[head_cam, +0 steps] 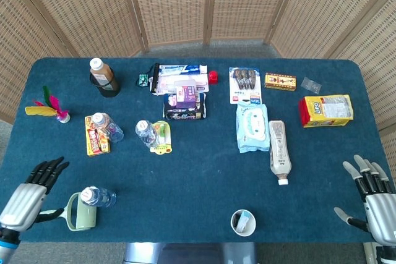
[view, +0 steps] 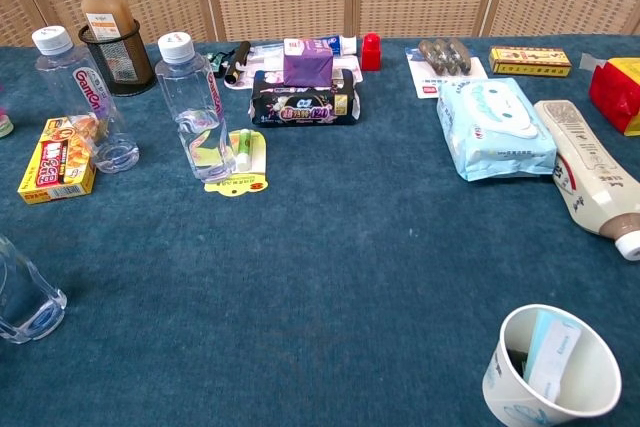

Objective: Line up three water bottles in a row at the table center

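Three water bottles stand on the desk, all on its left half: one (head_cam: 98,196) near the front-left corner, just beside a green cup (head_cam: 81,212); one (head_cam: 106,126) next to a yellow box (head_cam: 95,141) toward the left edge; one (head_cam: 146,133) further in, beside a yellow card (head_cam: 162,138). A fourth, brown bottle (head_cam: 102,75) sits in a black holder near the back-left corner. The left robot hand (head_cam: 34,187) hovers at the front-left corner, fingers spread, holding nothing. The right robot hand (head_cam: 369,195) hovers at the front-right corner, fingers likewise spread and holding nothing. The middle of the desk (head_cam: 204,177) toward the front edge is bare blue cloth, with one paper cup (head_cam: 243,222) at the front edge.
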Robot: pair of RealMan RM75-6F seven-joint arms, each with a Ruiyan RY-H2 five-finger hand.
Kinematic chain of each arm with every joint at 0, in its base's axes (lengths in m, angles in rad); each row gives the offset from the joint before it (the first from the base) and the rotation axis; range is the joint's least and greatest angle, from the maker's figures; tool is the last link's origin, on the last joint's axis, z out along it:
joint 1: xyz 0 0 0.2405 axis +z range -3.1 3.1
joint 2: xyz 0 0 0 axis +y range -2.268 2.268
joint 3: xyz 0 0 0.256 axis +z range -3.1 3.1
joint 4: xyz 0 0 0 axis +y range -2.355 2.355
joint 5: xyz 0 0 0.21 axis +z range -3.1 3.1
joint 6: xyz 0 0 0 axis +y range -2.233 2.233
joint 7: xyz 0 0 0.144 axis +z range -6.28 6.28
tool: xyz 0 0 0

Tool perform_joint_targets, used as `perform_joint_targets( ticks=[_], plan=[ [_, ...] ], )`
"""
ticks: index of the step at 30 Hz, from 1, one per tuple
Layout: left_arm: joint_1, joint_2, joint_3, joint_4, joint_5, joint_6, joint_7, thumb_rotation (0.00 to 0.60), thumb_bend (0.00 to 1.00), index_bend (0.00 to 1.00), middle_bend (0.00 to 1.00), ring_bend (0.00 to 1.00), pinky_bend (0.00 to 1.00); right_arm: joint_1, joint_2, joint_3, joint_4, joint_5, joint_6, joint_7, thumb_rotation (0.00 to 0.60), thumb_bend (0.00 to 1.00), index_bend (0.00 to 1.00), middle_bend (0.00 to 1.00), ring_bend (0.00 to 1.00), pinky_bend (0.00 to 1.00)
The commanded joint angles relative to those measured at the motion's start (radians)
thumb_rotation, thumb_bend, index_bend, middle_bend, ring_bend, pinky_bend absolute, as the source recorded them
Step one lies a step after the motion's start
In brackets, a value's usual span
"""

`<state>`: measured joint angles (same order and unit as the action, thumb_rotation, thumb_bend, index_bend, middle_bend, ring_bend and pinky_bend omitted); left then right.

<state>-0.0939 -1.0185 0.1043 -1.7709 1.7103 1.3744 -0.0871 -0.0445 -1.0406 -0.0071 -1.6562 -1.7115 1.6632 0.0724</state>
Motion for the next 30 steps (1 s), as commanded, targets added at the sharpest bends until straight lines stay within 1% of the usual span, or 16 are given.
perform_joint_targets(
  ticks=[1, 5, 7, 10, 12, 14, 15, 16, 18, 19, 20, 21, 23, 25, 30],
  plan=[
    [-0.086, -0.013, 0.020, 0.063, 0.032, -0.110, -0.183, 0.600, 0.07, 0.00, 0.00, 0.00, 0.00, -0.003, 0.002, -0.001, 0.000, -0.003, 0.007, 0.004, 0.600, 0.00, 0.11, 0.02, 0.00, 0.00],
    [-0.132, -0.045, 0.027, 0.113, 0.057, -0.149, -0.309, 0.600, 0.07, 0.00, 0.00, 0.00, 0.00, -0.005, 0.006, 0.001, 0.000, 0.001, 0.013, 0.015, 0.600, 0.00, 0.11, 0.02, 0.00, 0.00],
    [-0.158, -0.078, 0.032, 0.153, 0.076, -0.163, -0.391, 0.600, 0.07, 0.00, 0.00, 0.00, 0.00, -0.005, 0.007, 0.002, 0.001, 0.003, 0.014, 0.021, 0.600, 0.00, 0.12, 0.02, 0.00, 0.00],
    [-0.200, -0.123, 0.054, 0.201, 0.117, -0.184, -0.530, 0.600, 0.07, 0.00, 0.00, 0.00, 0.00, -0.005, 0.010, 0.000, 0.002, 0.003, 0.014, 0.030, 0.600, 0.00, 0.12, 0.02, 0.00, 0.00],
    [-0.219, -0.145, 0.060, 0.228, 0.132, -0.187, -0.584, 0.600, 0.07, 0.00, 0.00, 0.00, 0.00, -0.006, 0.012, 0.000, 0.002, 0.002, 0.018, 0.033, 0.600, 0.00, 0.12, 0.02, 0.00, 0.00],
    [-0.228, -0.170, 0.059, 0.254, 0.127, -0.191, -0.608, 0.600, 0.07, 0.00, 0.00, 0.00, 0.00, -0.007, 0.014, -0.001, 0.003, 0.000, 0.022, 0.042, 0.600, 0.00, 0.12, 0.02, 0.00, 0.00],
    [-0.234, -0.183, 0.060, 0.265, 0.122, -0.197, -0.619, 0.600, 0.07, 0.00, 0.00, 0.00, 0.01, -0.008, 0.015, -0.001, 0.004, 0.000, 0.024, 0.047, 0.600, 0.00, 0.12, 0.02, 0.00, 0.00],
    [-0.239, -0.194, 0.060, 0.273, 0.117, -0.205, -0.626, 0.600, 0.08, 0.00, 0.00, 0.00, 0.06, -0.009, 0.016, 0.000, 0.005, 0.002, 0.026, 0.052, 0.600, 0.00, 0.12, 0.02, 0.00, 0.00],
    [-0.248, -0.215, 0.060, 0.285, 0.106, -0.219, -0.626, 0.600, 0.12, 0.01, 0.05, 0.04, 0.20, -0.009, 0.019, 0.000, 0.007, 0.002, 0.027, 0.062, 0.600, 0.00, 0.12, 0.02, 0.00, 0.00],
    [-0.249, -0.224, 0.058, 0.287, 0.098, -0.220, -0.625, 0.600, 0.16, 0.05, 0.13, 0.10, 0.30, -0.009, 0.020, 0.000, 0.007, 0.002, 0.028, 0.065, 0.600, 0.00, 0.12, 0.02, 0.00, 0.00],
    [-0.247, -0.238, 0.054, 0.290, 0.085, -0.220, -0.625, 0.600, 0.19, 0.11, 0.21, 0.17, 0.37, -0.010, 0.021, 0.000, 0.008, 0.002, 0.030, 0.070, 0.600, 0.00, 0.12, 0.02, 0.00, 0.00],
    [-0.241, -0.252, 0.045, 0.293, 0.061, -0.218, -0.621, 0.600, 0.21, 0.16, 0.26, 0.21, 0.40, -0.010, 0.022, 0.000, 0.009, 0.002, 0.032, 0.073, 0.600, 0.00, 0.13, 0.02, 0.00, 0.00],
    [-0.234, -0.271, 0.034, 0.303, 0.033, -0.217, -0.591, 0.600, 0.24, 0.27, 0.34, 0.28, 0.44, -0.012, 0.023, 0.000, 0.011, 0.000, 0.037, 0.081, 0.600, 0.00, 0.13, 0.03, 0.00, 0.00],
    [-0.227, -0.286, 0.026, 0.306, 0.007, -0.215, -0.560, 0.600, 0.25, 0.33, 0.38, 0.32, 0.45, -0.014, 0.025, 0.000, 0.012, 0.000, 0.042, 0.090, 0.600, 0.00, 0.13, 0.03, 0.00, 0.00],
    [-0.214, -0.305, 0.007, 0.301, -0.022, -0.177, -0.543, 0.600, 0.26, 0.37, 0.42, 0.35, 0.46, -0.014, 0.028, 0.000, 0.016, 0.001, 0.043, 0.105, 0.600, 0.00, 0.13, 0.03, 0.00, 0.00]
  ],
)
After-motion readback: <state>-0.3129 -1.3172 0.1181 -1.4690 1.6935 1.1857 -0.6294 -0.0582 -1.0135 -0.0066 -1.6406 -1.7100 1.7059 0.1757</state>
